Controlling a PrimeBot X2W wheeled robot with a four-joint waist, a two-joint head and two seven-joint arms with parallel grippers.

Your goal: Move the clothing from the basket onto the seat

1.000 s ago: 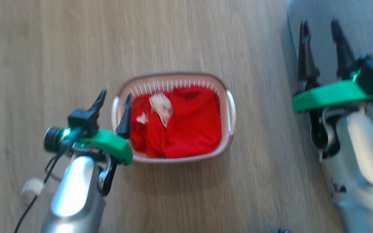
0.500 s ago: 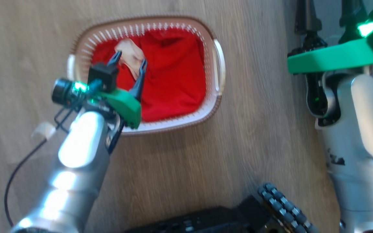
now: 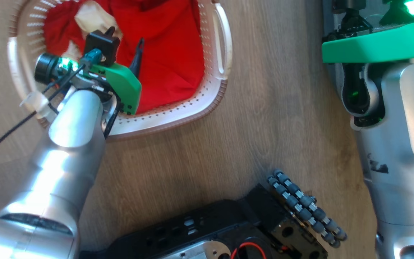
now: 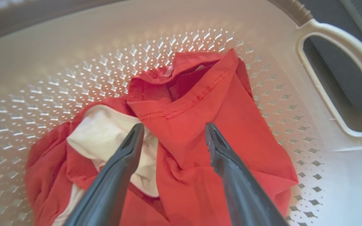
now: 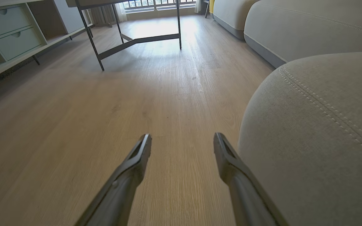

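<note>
Hovering inside the cream laundry basket [image 4: 74,72], my left gripper [image 4: 173,126] hangs with its two dark fingers spread wide and nothing between them, tips close over the heap of red clothing [image 4: 247,131] that lies crumpled on the basket's perforated floor. One tip sits over a small pale piece [image 4: 105,135] tucked among the red folds, the other over a red garment whose stitched hem [image 4: 184,106] runs as a raised edge just beyond. I judge the fabric light, limp and likely to drape and trail once lifted, so a deep pinch on a bunched fold near that hem should gather more than a bite at a flat patch. My right gripper [image 5: 182,135] hangs with fingers equally apart and empty above the wood floor [image 5: 105,110], just beside the grey seat [image 5: 319,131] where the load is bound.
</note>
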